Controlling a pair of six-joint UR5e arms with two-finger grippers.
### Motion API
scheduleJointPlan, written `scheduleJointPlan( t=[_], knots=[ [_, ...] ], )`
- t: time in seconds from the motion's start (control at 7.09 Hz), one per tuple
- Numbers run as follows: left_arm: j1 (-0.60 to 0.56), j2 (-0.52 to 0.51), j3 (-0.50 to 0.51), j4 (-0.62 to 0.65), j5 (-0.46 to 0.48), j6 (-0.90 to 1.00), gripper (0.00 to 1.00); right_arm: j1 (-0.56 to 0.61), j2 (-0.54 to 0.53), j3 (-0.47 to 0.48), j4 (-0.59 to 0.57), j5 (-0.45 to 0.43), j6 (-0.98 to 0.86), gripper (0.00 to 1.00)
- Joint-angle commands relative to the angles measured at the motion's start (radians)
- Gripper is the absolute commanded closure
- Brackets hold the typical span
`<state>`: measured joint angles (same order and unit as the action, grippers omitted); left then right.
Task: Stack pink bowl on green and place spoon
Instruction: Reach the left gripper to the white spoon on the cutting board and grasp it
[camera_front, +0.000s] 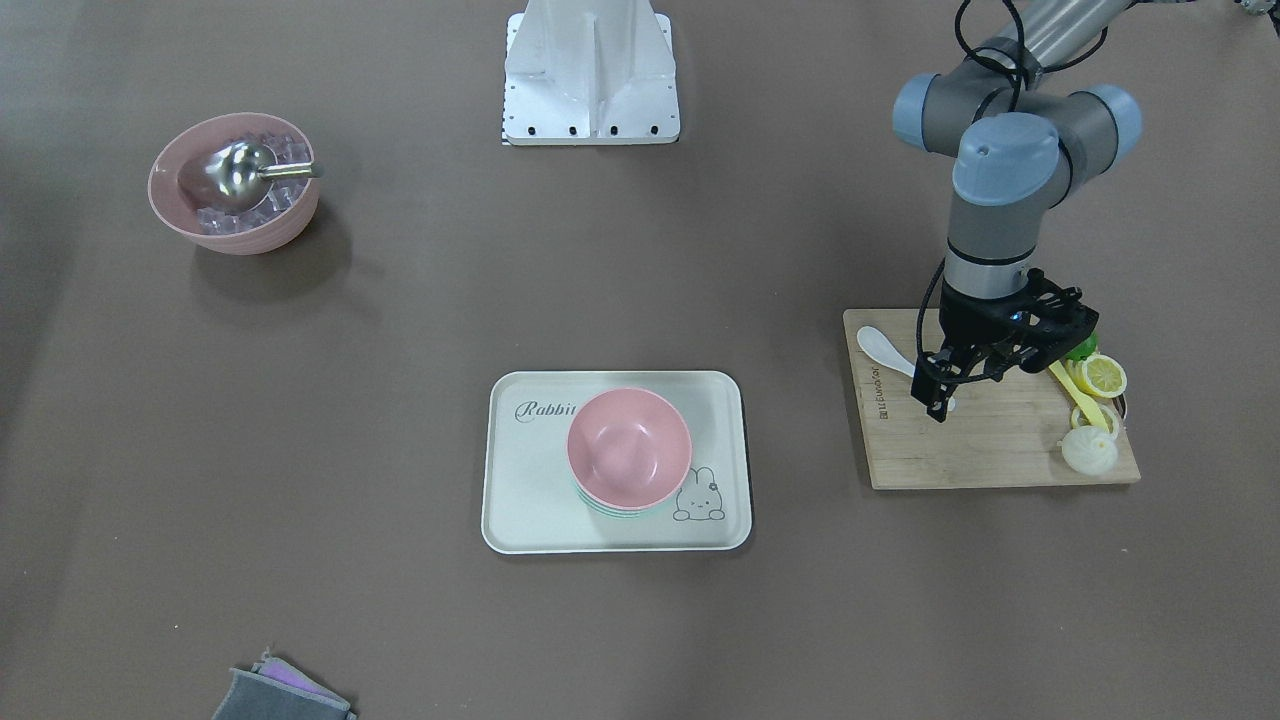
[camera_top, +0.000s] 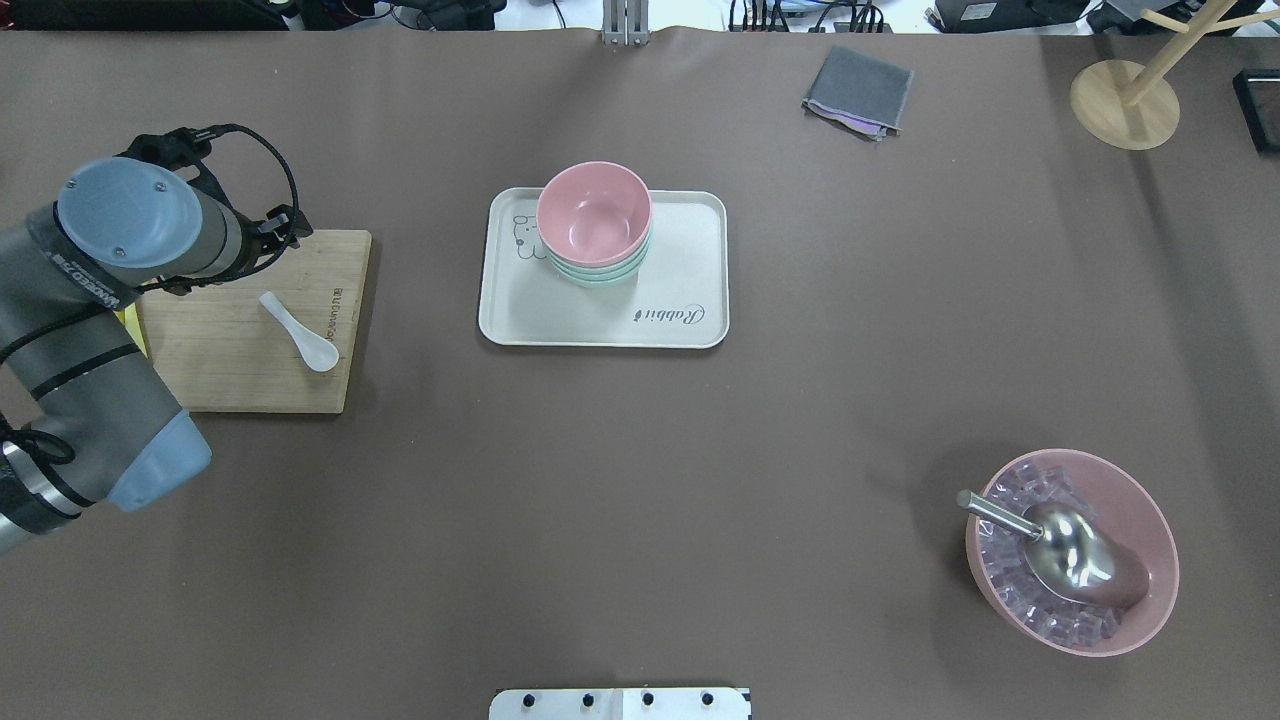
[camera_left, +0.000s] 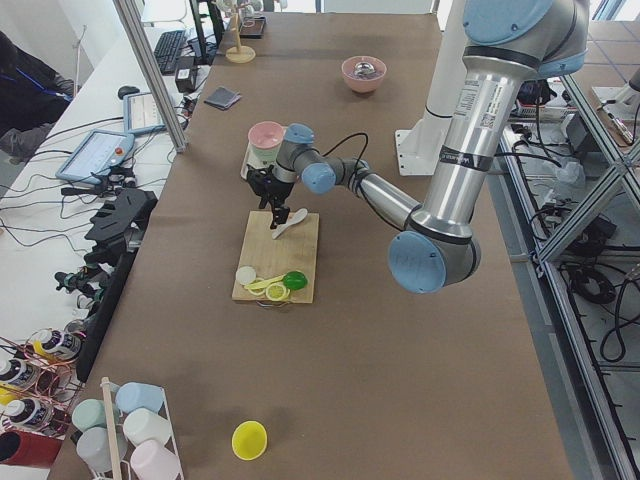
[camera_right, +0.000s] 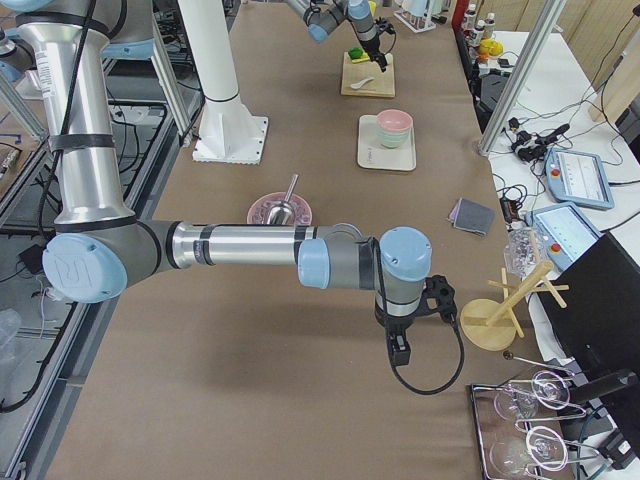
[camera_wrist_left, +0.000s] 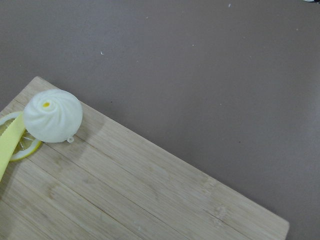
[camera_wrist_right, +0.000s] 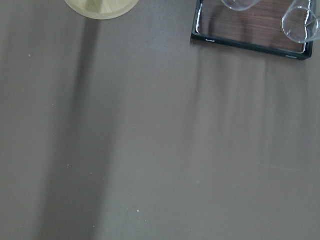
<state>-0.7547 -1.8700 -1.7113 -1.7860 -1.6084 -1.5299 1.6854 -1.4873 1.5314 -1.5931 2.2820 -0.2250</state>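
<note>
The pink bowl (camera_front: 628, 447) sits nested on the green bowl (camera_front: 615, 512) on the cream "Rabbit" tray (camera_front: 520, 500); the stack also shows in the overhead view (camera_top: 593, 212). The white spoon (camera_front: 885, 350) lies on the wooden cutting board (camera_front: 1000, 440), bowl end toward the robot. My left gripper (camera_front: 950, 392) hovers well above the spoon's handle end, fingers pointing down, open and empty. The overhead view shows it (camera_top: 275, 228) above the board's far edge. My right gripper (camera_right: 398, 350) shows only in the exterior right view, over bare table and empty, and I cannot tell whether it is open.
A white bun (camera_front: 1088, 450), lemon slices (camera_front: 1103, 375) and a yellow knife share the board. A large pink bowl of ice with a metal scoop (camera_top: 1070, 550) stands at the robot's right. A grey cloth (camera_top: 858, 90) and a wooden stand (camera_top: 1125, 100) are at the far edge.
</note>
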Motion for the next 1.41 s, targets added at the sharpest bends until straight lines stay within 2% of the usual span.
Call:
scheduleJointPlan(
  t=[0.0,0.28,0.56,0.71,0.99,1.27],
  knots=[
    [0.063,0.002,0.019,0.02,0.071,-0.045,0.07,0.008,-0.022,0.004,0.004,0.002,-0.005,0.0],
    [0.11,0.003,0.018,0.022,0.119,-0.119,0.25,0.008,-0.027,0.001,0.004,0.001,-0.005,0.0],
    [0.129,0.003,0.013,0.022,0.136,-0.151,0.57,0.008,-0.033,0.003,0.004,0.001,-0.005,0.0],
    [0.129,0.003,0.015,0.022,0.136,-0.151,0.7,0.008,-0.033,0.003,0.004,0.001,-0.005,0.0],
    [0.129,0.003,0.012,0.022,0.137,-0.151,0.77,0.008,-0.033,0.003,0.004,0.001,-0.004,0.0],
    [0.127,0.005,-0.005,0.02,0.137,-0.151,1.0,0.008,-0.033,0.003,0.004,0.001,-0.002,0.0]
  ],
)
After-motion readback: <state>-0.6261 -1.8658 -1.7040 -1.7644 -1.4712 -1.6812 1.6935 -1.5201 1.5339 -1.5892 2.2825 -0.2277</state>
